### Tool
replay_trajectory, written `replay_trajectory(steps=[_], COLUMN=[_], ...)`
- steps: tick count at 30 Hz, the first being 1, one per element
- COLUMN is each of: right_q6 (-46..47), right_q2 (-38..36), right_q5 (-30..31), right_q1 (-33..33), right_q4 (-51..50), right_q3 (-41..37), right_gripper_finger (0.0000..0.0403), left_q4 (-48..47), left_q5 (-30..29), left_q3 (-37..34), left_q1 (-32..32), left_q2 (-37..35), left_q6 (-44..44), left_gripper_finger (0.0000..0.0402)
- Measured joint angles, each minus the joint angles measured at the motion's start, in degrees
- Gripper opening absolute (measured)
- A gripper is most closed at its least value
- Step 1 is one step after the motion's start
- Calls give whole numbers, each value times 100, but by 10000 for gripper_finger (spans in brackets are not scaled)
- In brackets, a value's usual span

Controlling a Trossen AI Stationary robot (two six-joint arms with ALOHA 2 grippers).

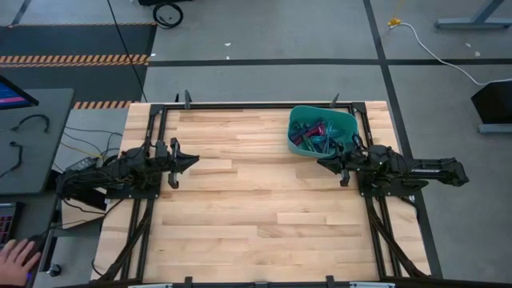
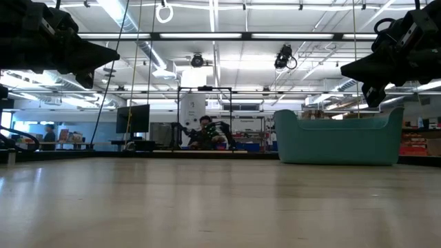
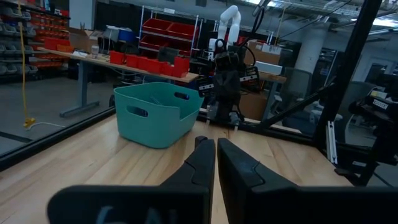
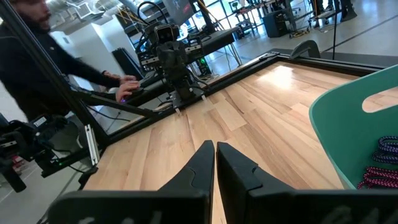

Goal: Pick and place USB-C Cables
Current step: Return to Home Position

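Several coiled USB-C cables [image 1: 318,134] in purple, maroon and teal lie heaped inside a teal bin [image 1: 301,148] at the table's far right; two of them [image 4: 380,163] show over its rim in the right wrist view. My right gripper [image 1: 322,163] hovers shut just near of the bin, above the table, pointing toward the table's left. My left gripper [image 1: 194,161] hovers shut over the table's left part, pointing right. The two face each other [image 3: 215,144] [image 4: 214,147]. Neither touches anything.
A black metal frame [image 1: 256,106] runs along the table's edges. Bare wood [image 1: 256,208] lies between the two arms and toward the near edge. A person's hand [image 1: 16,256] rests at a side desk left of the table, beside thin black wires.
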Motion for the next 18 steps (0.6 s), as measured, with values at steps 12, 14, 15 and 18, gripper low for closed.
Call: replay_trajectory(steps=[12,14,15,18], right_q6=[1,-1,-1,1], right_q2=[0,0,0,0], right_q5=[-2,-2,-2,0], right_q1=[-2,-2,-2,0], right_q4=[0,0,0,0], right_q3=[0,0,0,0], right_gripper_finger=[23,23,23,23], left_q4=[0,0,1,0], left_q5=[0,1,1,-1], left_q3=[0,0,0,0], left_q1=[1,-1,1,0], left_q2=[0,0,0,0], left_q6=[2,-2,-2,-2], left_gripper_finger=[35,33,31,26])
